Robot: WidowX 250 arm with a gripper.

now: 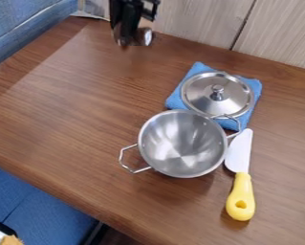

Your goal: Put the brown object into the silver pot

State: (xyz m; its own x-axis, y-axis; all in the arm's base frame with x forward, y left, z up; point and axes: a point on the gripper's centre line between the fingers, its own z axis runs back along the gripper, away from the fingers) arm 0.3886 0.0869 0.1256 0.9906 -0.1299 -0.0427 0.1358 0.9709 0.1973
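The black gripper (133, 39) hangs at the top edge of the view, over the back of the table and well up and left of the pot. Small brownish and shiny patches show at its lower end; I cannot tell whether they belong to a held object. The silver pot (182, 143) stands upright right of the table's middle, its inside bare metal, with one wire handle to the left and one to the upper right.
A silver lid (217, 94) lies on a folded blue cloth (176, 101) behind the pot. Close by the pot's right side is a knife (241, 191) with a yellow handle. The wooden table's front edge (59, 187) slants across the lower left. Pale wall panels stand behind.
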